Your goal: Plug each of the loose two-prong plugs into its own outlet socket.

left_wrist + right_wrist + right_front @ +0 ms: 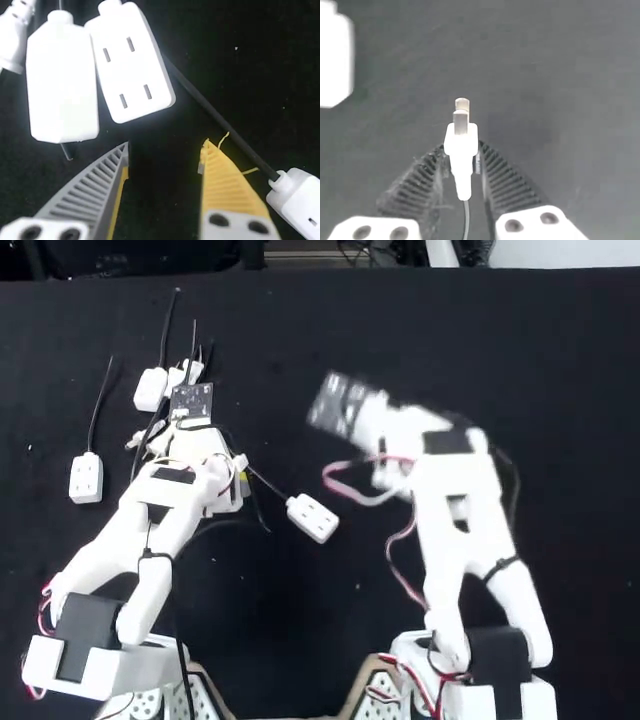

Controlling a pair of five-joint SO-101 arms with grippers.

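Right hand (462,165) clamped on a plug (461,145), prongs leading for a straight push-in; left hand (162,150) open just beside the socket (131,65) (to steady it, probably).

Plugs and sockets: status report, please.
Right gripper shut on plug, prongs pointing out. Left gripper open, empty, short of slotted socket. Black cord lies close beside it.

Bright light glares off the white socket (132,62). The table (560,390) looks dark. The right arm (460,530) is smeared at its top.
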